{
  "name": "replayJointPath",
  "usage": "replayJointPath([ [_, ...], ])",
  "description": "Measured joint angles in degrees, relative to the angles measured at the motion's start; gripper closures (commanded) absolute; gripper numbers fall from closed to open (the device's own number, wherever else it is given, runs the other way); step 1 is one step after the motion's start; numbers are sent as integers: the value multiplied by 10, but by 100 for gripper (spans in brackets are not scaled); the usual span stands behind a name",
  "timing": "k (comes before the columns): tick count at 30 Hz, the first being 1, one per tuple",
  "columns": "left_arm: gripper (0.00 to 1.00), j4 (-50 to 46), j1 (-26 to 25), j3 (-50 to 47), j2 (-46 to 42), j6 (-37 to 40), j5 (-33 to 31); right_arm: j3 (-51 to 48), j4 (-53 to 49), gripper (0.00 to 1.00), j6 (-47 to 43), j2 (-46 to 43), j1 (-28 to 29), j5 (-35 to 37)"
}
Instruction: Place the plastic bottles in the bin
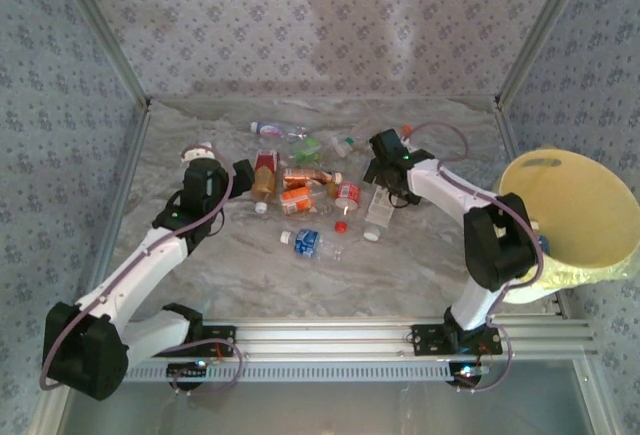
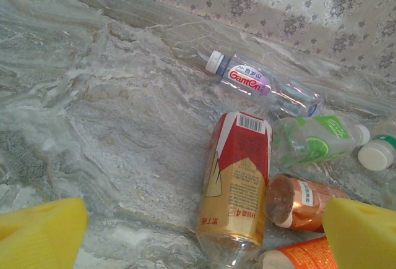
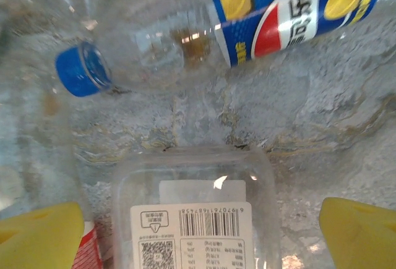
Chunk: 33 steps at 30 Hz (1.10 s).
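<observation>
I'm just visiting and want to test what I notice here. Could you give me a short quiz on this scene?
1. True or false: the bin stands on the robot's right side.
2. In the left wrist view, the clear bottle with the red logo has a cap that is: A white, B blue, C orange.
3. Fill in: the left fingers and right fingers are both ___.
Key: 1 true; 2 A; 3 open.
</observation>
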Motion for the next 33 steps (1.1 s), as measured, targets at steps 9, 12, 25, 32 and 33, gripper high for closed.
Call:
replayJointPath([
  [9,2,-11,11,-9,-2,0,0,0,12,0,11,54,4,-29],
  [12,2,-11,11,-9,-2,0,0,0,24,0,8,63,4,-44],
  [25,2,-13,11,-11,-4,0,0,-29,56,24,-4,54,5,-51],
  [32,2,-13,11,-11,-4,-2,4,-62,62,31,-46,-32,5,-35],
  [33,2,-13,11,-11,-4,-3,7,-62,65,32,-57,-54,5,-33],
])
